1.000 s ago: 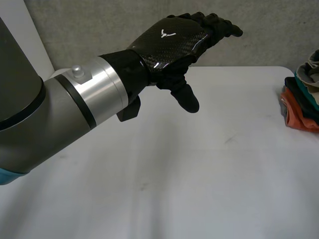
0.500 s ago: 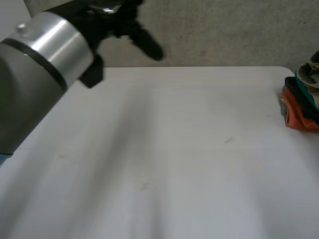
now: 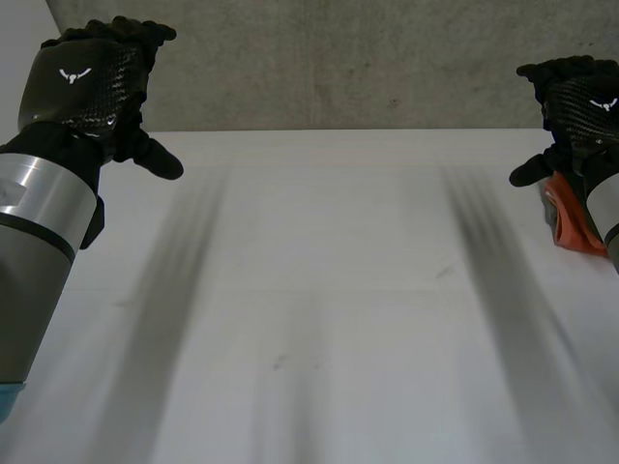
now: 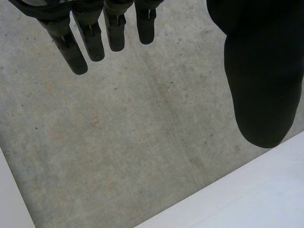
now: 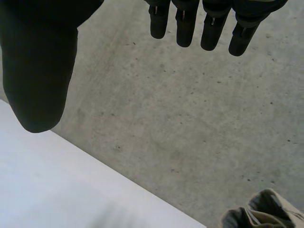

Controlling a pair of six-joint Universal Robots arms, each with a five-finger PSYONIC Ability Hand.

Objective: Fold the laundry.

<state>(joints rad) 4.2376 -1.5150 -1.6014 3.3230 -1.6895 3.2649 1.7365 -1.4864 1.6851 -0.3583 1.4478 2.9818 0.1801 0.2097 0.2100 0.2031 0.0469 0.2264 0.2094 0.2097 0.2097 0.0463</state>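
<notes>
The left hand (image 3: 89, 82) is raised over the far left corner of the white surface (image 3: 338, 309), with its fingers straight, apart from the thumb, and holding nothing. The right hand (image 3: 580, 106) is raised at the far right edge, also spread and empty. The pile of laundry (image 3: 569, 220) lies on the surface just beside and partly behind the right hand

laundry pile (image 3: 569, 220) on table (image 3: 319, 319) right edge | wall (image 3: 387, 58) behind table

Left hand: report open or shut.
Open. The left hand holds nothing: its fingers run straight, apart from the thumb.
</notes>
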